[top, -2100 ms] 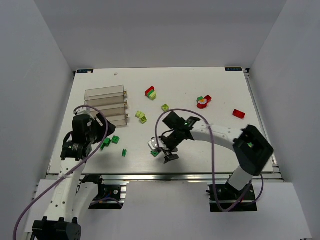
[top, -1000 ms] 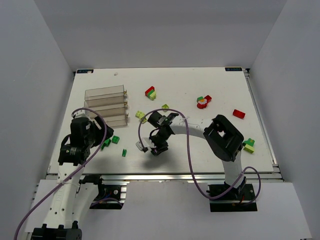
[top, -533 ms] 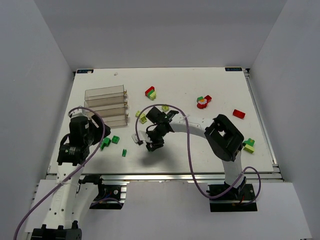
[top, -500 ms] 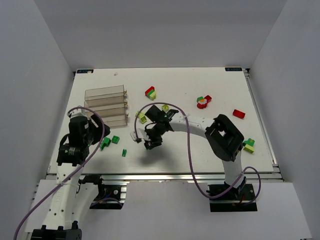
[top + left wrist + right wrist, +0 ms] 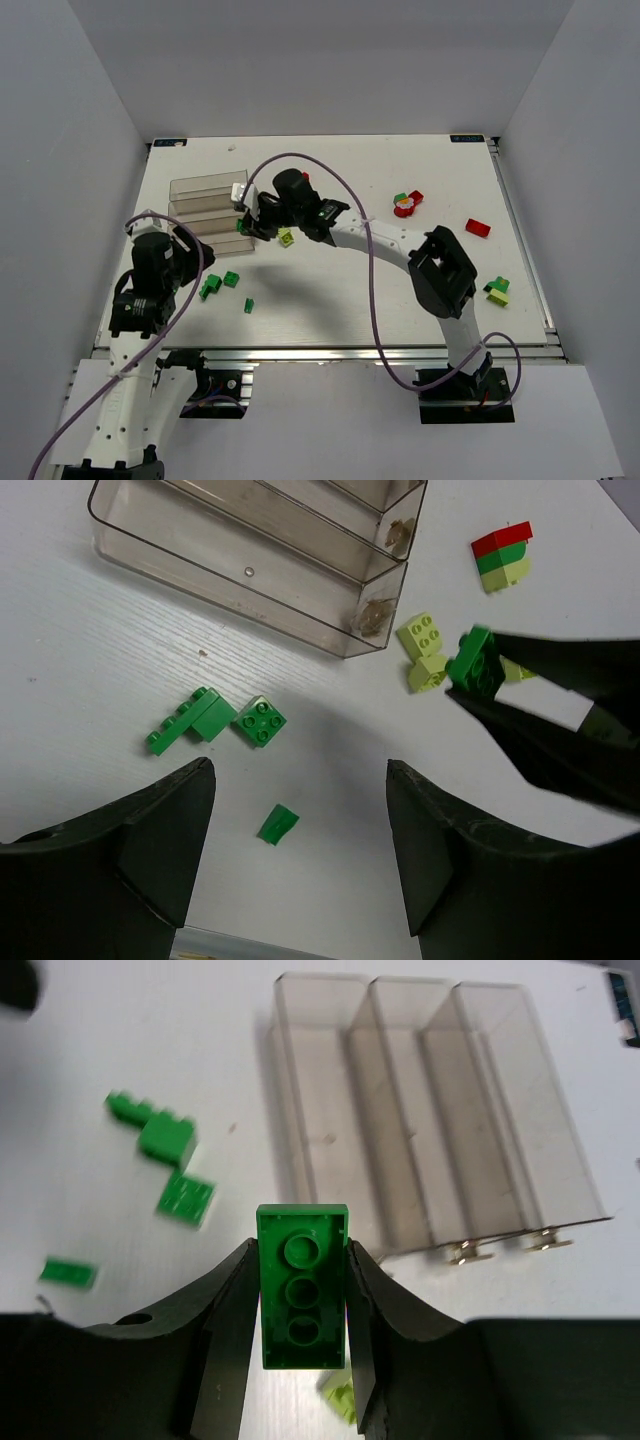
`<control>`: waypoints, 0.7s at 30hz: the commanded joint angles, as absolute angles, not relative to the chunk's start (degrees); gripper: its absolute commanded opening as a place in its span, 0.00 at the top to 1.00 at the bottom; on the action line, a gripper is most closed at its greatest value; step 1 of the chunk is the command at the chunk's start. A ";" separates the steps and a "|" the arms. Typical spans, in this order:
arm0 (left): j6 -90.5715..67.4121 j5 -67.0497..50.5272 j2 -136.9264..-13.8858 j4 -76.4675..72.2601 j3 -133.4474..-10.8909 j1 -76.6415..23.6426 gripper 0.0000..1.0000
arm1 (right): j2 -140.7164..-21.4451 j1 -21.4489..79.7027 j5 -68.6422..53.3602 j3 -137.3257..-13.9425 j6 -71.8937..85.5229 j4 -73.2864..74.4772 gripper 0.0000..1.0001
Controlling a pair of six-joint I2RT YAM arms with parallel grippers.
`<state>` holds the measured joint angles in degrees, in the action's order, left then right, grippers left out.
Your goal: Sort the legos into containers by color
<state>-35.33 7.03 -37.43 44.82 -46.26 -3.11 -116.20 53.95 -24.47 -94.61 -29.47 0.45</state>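
Note:
My right gripper (image 5: pixel 247 226) is shut on a dark green brick (image 5: pixel 302 1300) and holds it above the table, just off the near right end of the clear compartment tray (image 5: pixel 205 186). The brick also shows in the left wrist view (image 5: pixel 472 662). The tray (image 5: pixel 430 1110) compartments look empty. My left gripper (image 5: pixel 190 255) is open and empty, above the table left of three dark green pieces (image 5: pixel 190 720) (image 5: pixel 261 721) (image 5: pixel 278 824). Lime bricks (image 5: pixel 422 640) lie right below the held brick.
A red, green and lime stack (image 5: pixel 301 185) lies behind the right gripper. A red and white piece (image 5: pixel 405 205) and a red brick (image 5: pixel 478 228) lie at the right. A green and lime pair (image 5: pixel 497 290) sits by the right arm's base.
My right gripper has risen from the table's front middle and swung back and left to the tray's end with the dark green brick. The left arm has barely shifted.

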 commanded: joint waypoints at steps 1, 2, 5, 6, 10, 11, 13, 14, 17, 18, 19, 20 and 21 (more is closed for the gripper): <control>-36.65 8.00 -36.13 45.44 -47.90 -3.34 0.21 | -119.52 53.61 -19.43 -99.83 -20.13 -9.93 1.00; -36.82 8.00 -35.95 45.44 -47.99 -3.34 0.21 | -121.18 53.61 -18.90 -100.97 -19.43 -10.19 1.00; -37.44 8.35 -35.60 45.53 -47.99 -3.25 0.21 | -124.61 53.70 -17.23 -104.93 -16.88 -12.12 1.00; -37.70 8.35 -35.51 45.61 -47.90 -3.34 0.21 | -125.50 53.70 -16.44 -106.86 -16.18 -12.74 1.00; -38.32 8.61 -35.07 45.79 -47.81 -3.34 0.21 | -130.07 53.79 -15.91 -110.65 -13.72 -13.62 1.00; -38.49 8.61 -34.81 45.88 -47.73 -3.34 0.21 | -130.69 53.88 -16.00 -111.00 -13.62 -13.97 1.00; -38.76 8.79 -34.54 46.23 -47.55 -3.25 0.21 | -132.00 54.14 -15.91 -111.18 -14.15 -15.81 0.99; -38.93 8.96 -34.28 46.32 -47.55 -3.34 0.21 | -132.45 54.23 -15.73 -111.27 -14.41 -16.34 0.97; -39.20 9.14 -33.75 46.93 -47.46 -3.25 0.21 | -134.73 54.23 -15.38 -112.85 -15.20 -17.23 0.92; -39.20 9.23 -33.66 47.11 -47.46 -3.34 0.21 | -135.26 54.23 -15.21 -113.20 -15.38 -17.31 0.90; -39.29 9.23 -33.58 47.37 -47.46 -3.34 0.21 | -136.05 54.23 -15.29 -113.73 -15.64 -17.58 0.89; -39.29 9.32 -33.49 47.55 -47.46 -3.34 0.21 | -136.32 54.23 -15.47 -113.90 -15.64 -17.84 0.87; -39.29 9.32 -33.40 47.72 -47.55 -3.25 0.21 | -136.49 54.32 -15.90 -113.91 -15.64 -18.10 0.86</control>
